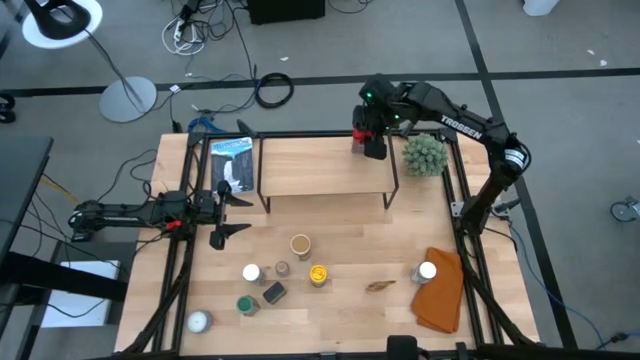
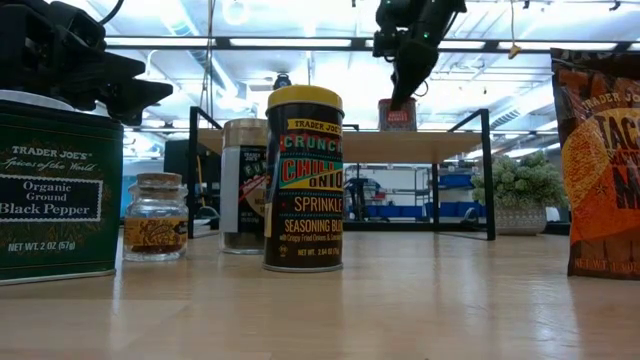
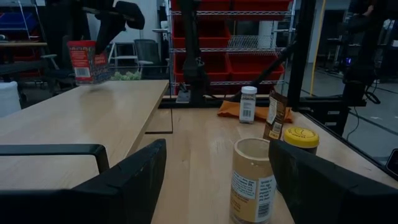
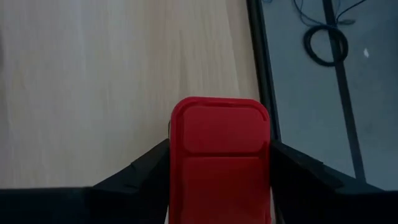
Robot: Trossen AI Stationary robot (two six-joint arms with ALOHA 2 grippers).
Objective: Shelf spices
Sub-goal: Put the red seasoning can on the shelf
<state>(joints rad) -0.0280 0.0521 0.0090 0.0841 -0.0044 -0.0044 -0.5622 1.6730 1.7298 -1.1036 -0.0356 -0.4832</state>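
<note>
My right gripper is over the far right corner of the shelf, a pale plank on black legs, and is shut on a red spice tin. The low view shows this tin at the plank's top. The other spices stand on the tabletop nearer me: a tan jar, a yellow-lidded jar, a white-lidded jar, a green tin and a grey tin. My left gripper waits open at the left of the table, and the tan jar stands ahead of it. My right gripper holds the red tin by its two opposite side walls, just below the lid, pinched between the two fingers. The fingers come from above, pointing down. The tin is about upright, its base at the plank's top; whether it rests there I cannot tell.
A green fuzzy plant stands just right of the shelf, close to my right arm. An orange-brown cloth with a white-lidded jar lies near right. A blue-white packet lies left of the shelf. A black frame rims the table.
</note>
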